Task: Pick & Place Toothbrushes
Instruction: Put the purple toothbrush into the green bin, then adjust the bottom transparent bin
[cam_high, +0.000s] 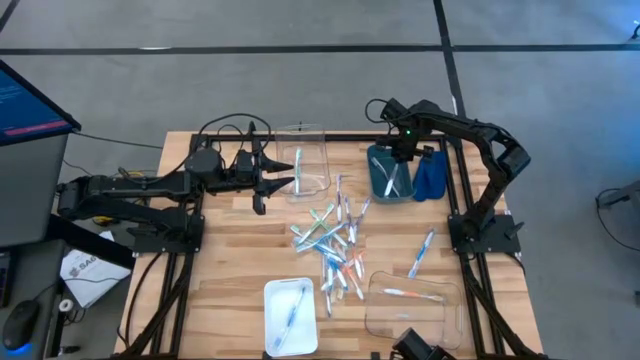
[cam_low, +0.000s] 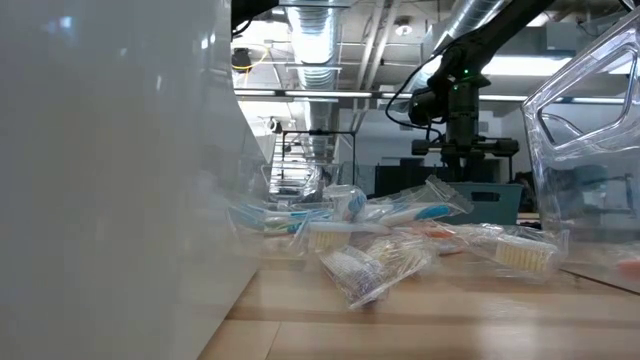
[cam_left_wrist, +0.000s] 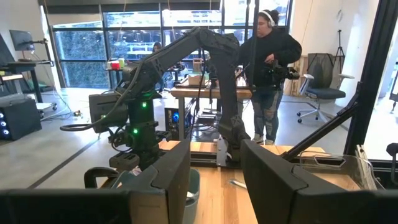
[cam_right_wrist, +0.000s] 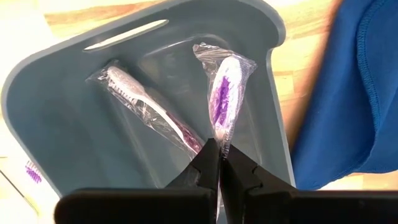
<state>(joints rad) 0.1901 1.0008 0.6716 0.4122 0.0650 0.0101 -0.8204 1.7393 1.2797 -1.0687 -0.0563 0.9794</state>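
Several wrapped toothbrushes (cam_high: 335, 245) lie in a loose pile mid-table, and they show close up in the low view (cam_low: 400, 245). My right gripper (cam_right_wrist: 219, 155) points down over the grey-blue bin (cam_high: 390, 175) at the far right, shut on a wrapped toothbrush with purple bristles (cam_right_wrist: 222, 93). Another wrapped toothbrush (cam_right_wrist: 149, 109) lies on the bin's floor. My left gripper (cam_high: 285, 170) is level and open beside the clear tray (cam_high: 308, 165), with nothing between its fingers (cam_left_wrist: 180, 180). My right gripper pinches the wrapped toothbrush's handle below the head between its two fingertips, coming from above and pointing down. The toothbrush lies across the fingertips over the bin. I cannot tell whether it touches the bin's floor.
A folded blue cloth (cam_high: 430, 175) lies right of the bin. The clear tray holds one toothbrush (cam_high: 298, 165). A white tray (cam_high: 290, 315) and a clear container (cam_high: 412, 300) stand near the front edge, each with a toothbrush. One toothbrush (cam_high: 422, 252) lies loose. A person (cam_left_wrist: 270, 68) stands beyond the table.
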